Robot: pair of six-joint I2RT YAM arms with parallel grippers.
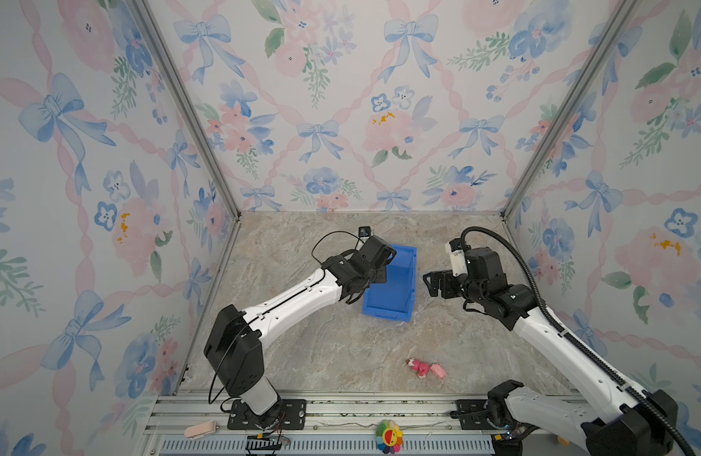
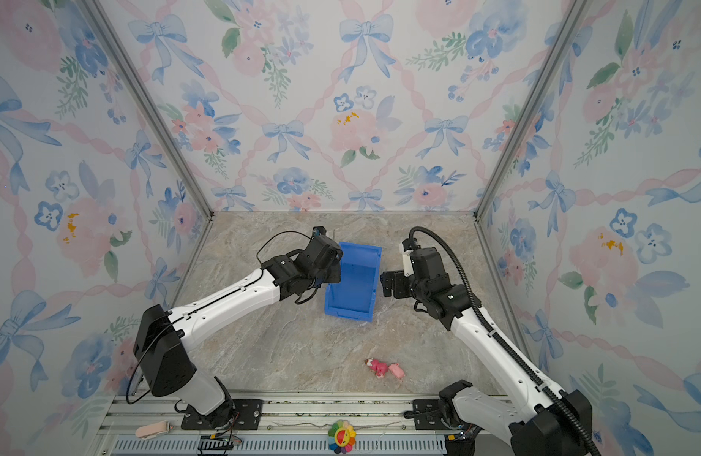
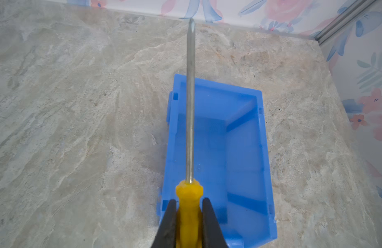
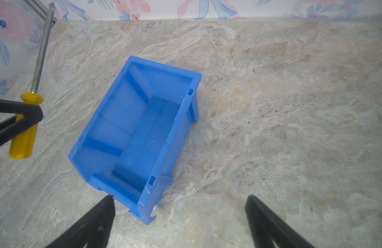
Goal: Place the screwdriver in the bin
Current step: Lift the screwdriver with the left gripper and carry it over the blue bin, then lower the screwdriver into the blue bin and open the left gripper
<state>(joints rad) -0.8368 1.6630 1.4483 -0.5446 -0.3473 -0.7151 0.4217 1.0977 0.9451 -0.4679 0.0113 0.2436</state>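
Two arms flank the bin (image 1: 396, 292) at its two long sides, and the bin stands empty on the marble table (image 1: 301, 355), its floor bare in both wrist views. The right gripper (image 4: 180, 196) hangs just beside one long wall, fingers spread wide and holding nothing. The left gripper (image 3: 189, 204) hangs raised at the opposite long wall, fingers pinched tight on the yellow handle of the screwdriver (image 3: 190, 120), whose shaft runs along the bin's length.

The step in hand looks like the carry to the bin: the tool is up off the table but not yet dropped. The next move probably calls for a short shift inward, until handle and shaft both sit over the bin's open middle, and only then a release (letting go now could land the tool on the rim or outside).

In both top views the left wrist covers the grip and nearly all of the tool. The left wrist view shows the pinch on the handle. Only the right wrist view shows the tool from the side, and there the handle seems to hang at or just outside the bin's wall, not over its floor
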